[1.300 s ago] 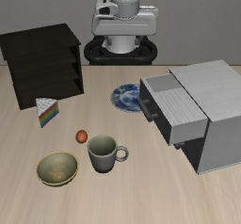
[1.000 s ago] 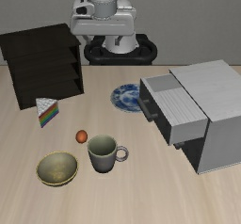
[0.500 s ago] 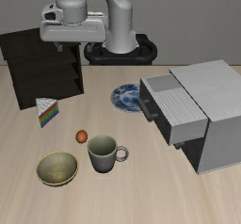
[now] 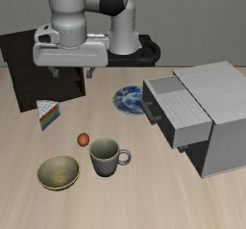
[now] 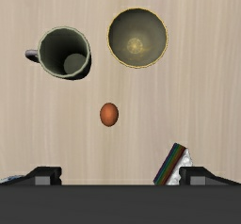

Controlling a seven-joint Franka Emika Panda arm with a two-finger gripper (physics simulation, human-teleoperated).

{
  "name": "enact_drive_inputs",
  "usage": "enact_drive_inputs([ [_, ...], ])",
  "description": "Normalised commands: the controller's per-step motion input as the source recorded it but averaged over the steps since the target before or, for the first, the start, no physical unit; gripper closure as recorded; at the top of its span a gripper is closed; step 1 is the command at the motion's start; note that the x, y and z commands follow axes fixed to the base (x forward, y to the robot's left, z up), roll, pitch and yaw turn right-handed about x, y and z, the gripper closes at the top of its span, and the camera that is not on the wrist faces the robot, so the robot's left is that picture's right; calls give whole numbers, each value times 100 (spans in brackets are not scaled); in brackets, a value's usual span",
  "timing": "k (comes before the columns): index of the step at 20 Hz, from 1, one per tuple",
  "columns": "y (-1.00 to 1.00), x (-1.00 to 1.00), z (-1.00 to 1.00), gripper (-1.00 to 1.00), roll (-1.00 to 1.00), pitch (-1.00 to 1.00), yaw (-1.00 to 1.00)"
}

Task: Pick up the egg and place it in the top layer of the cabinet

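Gripper hangs wide open and empty. Egg lies on the table with bare room all round, near mug, bowl and cake slice. Its long axis points toward the mug-bowl gap.

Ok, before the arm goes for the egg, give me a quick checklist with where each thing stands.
1. Gripper open and empty: ok.
2. Egg lying free, apart from mug and bowl: ok.
3. Egg centred ahead of the gripper: ok, roughly.
4. Gripper down at the egg: not ok, it hangs above.
5. Cabinet top drawer pulled open: ok.
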Motion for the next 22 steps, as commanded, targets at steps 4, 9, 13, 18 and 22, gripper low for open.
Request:
enact_drive_inputs([
  [4, 25, 25, 0, -100, 0, 0, 0],
  [9, 20, 0, -80, -100, 0, 0, 0],
  [13, 0, 0, -100, -100, 0, 0, 0],
  [18, 0, 0, -100, -100, 0, 0, 0],
  [22, 0, -25, -75, -100, 0, 0, 0],
])
